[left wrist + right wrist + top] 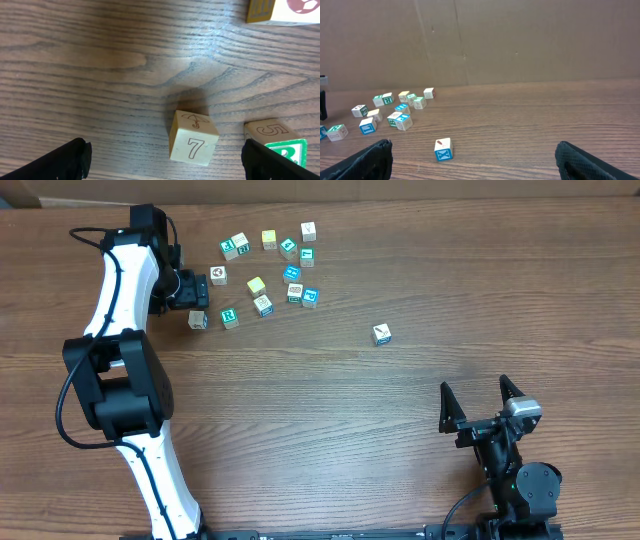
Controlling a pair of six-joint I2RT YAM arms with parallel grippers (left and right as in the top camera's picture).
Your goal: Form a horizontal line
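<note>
The tan cube (pixel 198 319) (pixel 194 137), with a 7 on top and an umbrella on its side, lies flat and slightly turned, level with the green-R cube (pixel 230 317) (pixel 278 141) numbered 5, near but not touching.

A brown wooden table (pixel 330 410) is seen. A bunch of small cubes (pixel 257 285) is scattered on its far left part. One cube with a blue face (pixel 381 334) is left alone, well apart to the right. On the bunch's near left side, a tan cube marked 7 (pixel 194 138) is set near a cube marked 5 (pixel 267 131), not touching.
</note>
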